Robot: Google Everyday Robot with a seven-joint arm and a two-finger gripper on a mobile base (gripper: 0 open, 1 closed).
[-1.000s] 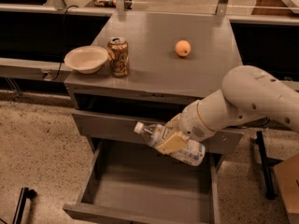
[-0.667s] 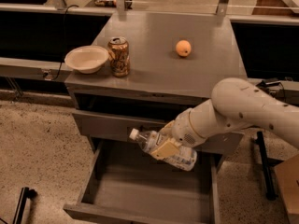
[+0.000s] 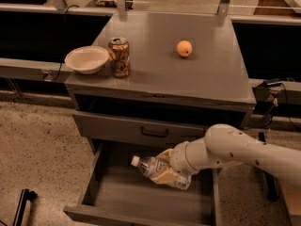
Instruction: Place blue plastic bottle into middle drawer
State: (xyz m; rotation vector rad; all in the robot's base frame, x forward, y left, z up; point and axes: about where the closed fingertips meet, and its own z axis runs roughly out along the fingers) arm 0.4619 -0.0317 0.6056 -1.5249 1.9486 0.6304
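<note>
You have the blue plastic bottle point(image 3: 149, 166) lying nearly on its side in the air above the middle drawer point(image 3: 92, 179). Its white cap points left and slightly up, and its body slopes down to the right over the right half of the drawer's floor. I cannot tell whether it touches the floor. The gripper point(image 3: 164, 167) is clamped across the bottle's middle, one pale yellowish finger above the label and one below, closed only as far as the bottle's width allows. Behind it the white arm point(image 3: 235, 149) comes in from the right edge of the view. It runs low across the drawer's right wall, and its rounded wrist sits just below the grey drawer front point(image 3: 122, 126) with its black handle point(image 3: 154, 132). That front is directly above the bottle and close to the top of your wrist. The drawer is pulled well out toward the camera, and the left part of its floor shows bare. On the cabinet top point(image 3: 207, 79), well clear of the arm, a gold-brown can point(image 3: 119, 57) stands upright just beside a white bowl point(image 3: 86, 59) at the left front corner. An orange point(image 3: 184, 48) sits apart, nearer the middle. A dark open slot point(image 3: 141, 108) runs between the top and the drawer front.
</note>
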